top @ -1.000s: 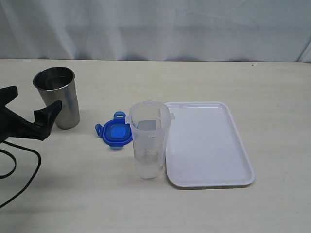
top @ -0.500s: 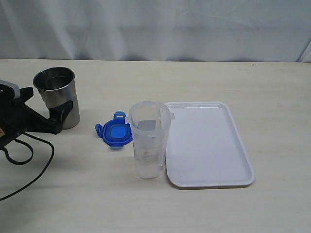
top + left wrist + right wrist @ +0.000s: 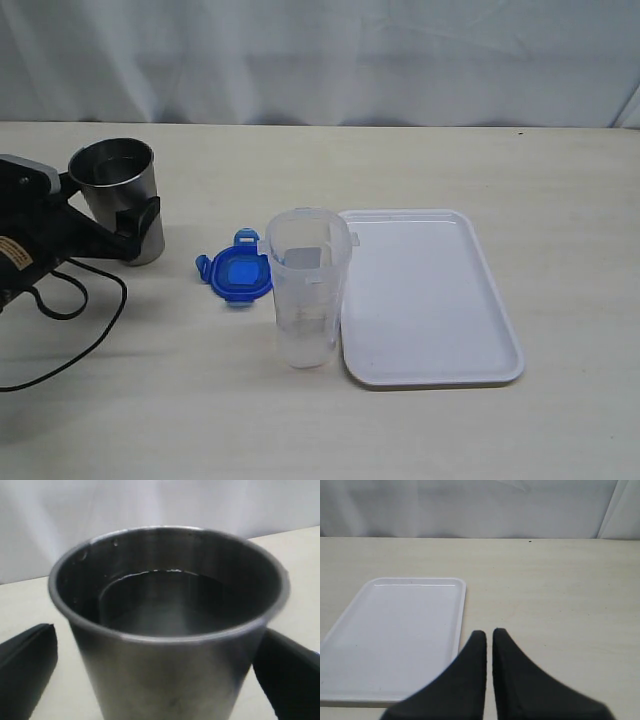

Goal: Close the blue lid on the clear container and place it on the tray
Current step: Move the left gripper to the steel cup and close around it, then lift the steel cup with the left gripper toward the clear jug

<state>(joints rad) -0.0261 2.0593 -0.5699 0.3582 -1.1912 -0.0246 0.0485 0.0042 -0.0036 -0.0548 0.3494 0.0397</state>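
- exterior: clear container (image 3: 305, 290) stands upright, long axis vertical, mouth up, translucent, just beside the tray (image 3: 430, 300) at its 9 o'clock; the tray runs 12 to 6. blue lid (image 3: 235, 275) lies flat at the container's 9 o'clock.
- left wrist: left gripper (image 3: 155, 632) spread wide, straddling a steel cup (image 3: 165, 680).
- right wrist: right gripper (image 3: 489, 632) pinched together, empty.

The clear container (image 3: 306, 290) stands upright on the worktop (image 3: 450, 170) with its mouth uncovered, a tall translucent tumbler with a rounded-square rim, right against the left long edge of the tray (image 3: 430, 300). The blue lid (image 3: 234, 274) lies flat just left of the container, its snap flaps spread outward. The tray is white and rectangular, with rounded corners and a low rim.
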